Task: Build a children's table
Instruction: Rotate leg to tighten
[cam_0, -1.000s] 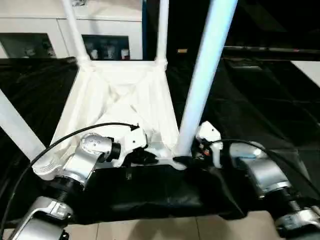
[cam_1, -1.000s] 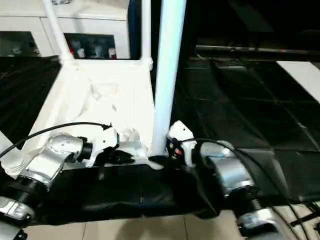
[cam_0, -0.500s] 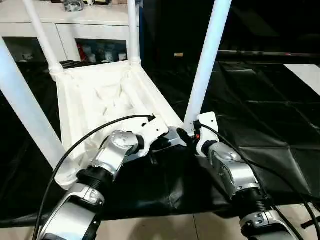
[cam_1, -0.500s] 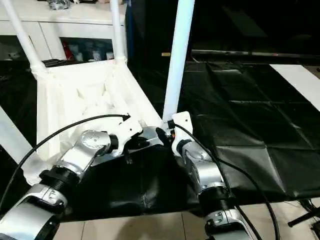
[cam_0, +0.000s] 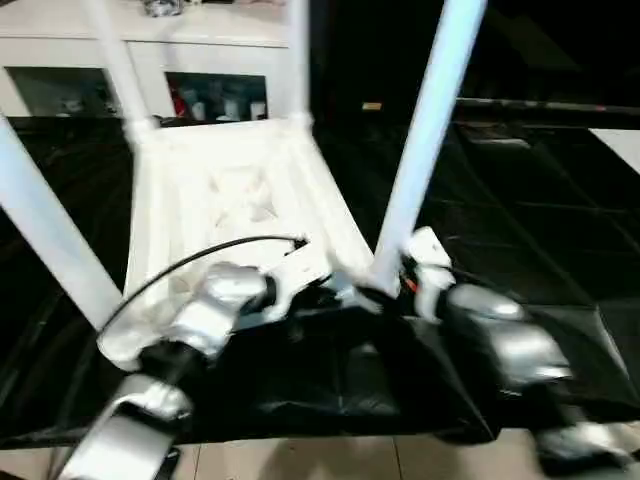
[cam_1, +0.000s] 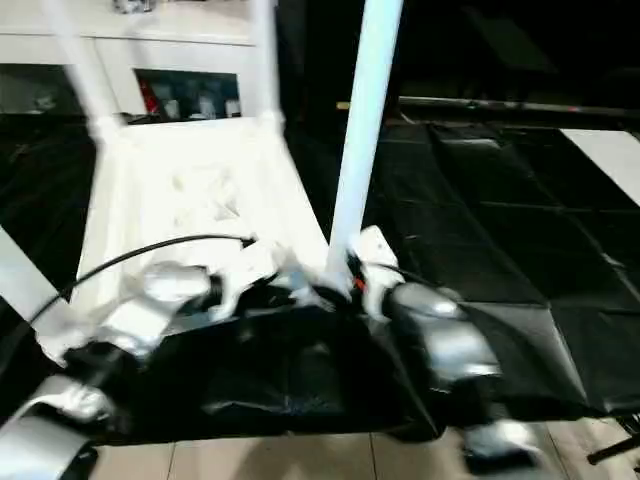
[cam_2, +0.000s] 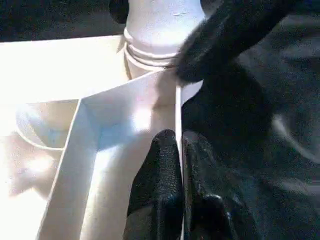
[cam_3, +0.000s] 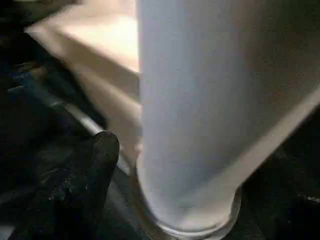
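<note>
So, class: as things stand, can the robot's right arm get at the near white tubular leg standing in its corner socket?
Probably yes: the right end effector sits beside that leg's base, nothing between.

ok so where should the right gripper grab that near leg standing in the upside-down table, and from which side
Probably low on the near leg, just above its corner socket, coming from the robot's right, where the right gripper sits. The leg is a smooth round tube standing nearly upright, so fingers can straddle it level. The left gripper is shut on the tabletop's thin rim on the other side.
</note>
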